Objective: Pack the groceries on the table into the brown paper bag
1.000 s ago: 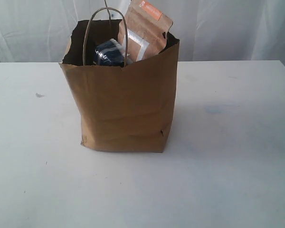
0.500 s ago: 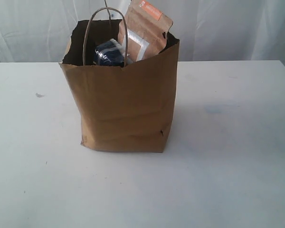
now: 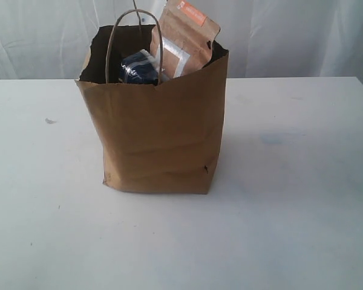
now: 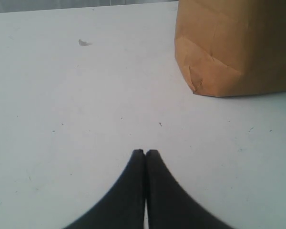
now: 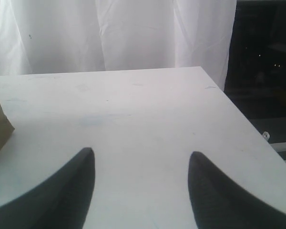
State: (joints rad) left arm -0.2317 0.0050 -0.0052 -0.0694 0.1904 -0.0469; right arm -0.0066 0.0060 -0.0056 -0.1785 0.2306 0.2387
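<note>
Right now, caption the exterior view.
Brown paper bag upright on the table, orange-labelled pouch sticking out, dark-blue pack beside it.

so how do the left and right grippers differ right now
The left gripper has its fingers pressed together; the right gripper has its fingers standing apart. The left gripper has the brown paper bag close ahead, lower corner in plain sight; the right gripper's view catches only a sliver of the bag at its edge, with a white curtain beyond. Shared: both have dark fingers, hold nothing, and hover over the white table.
</note>
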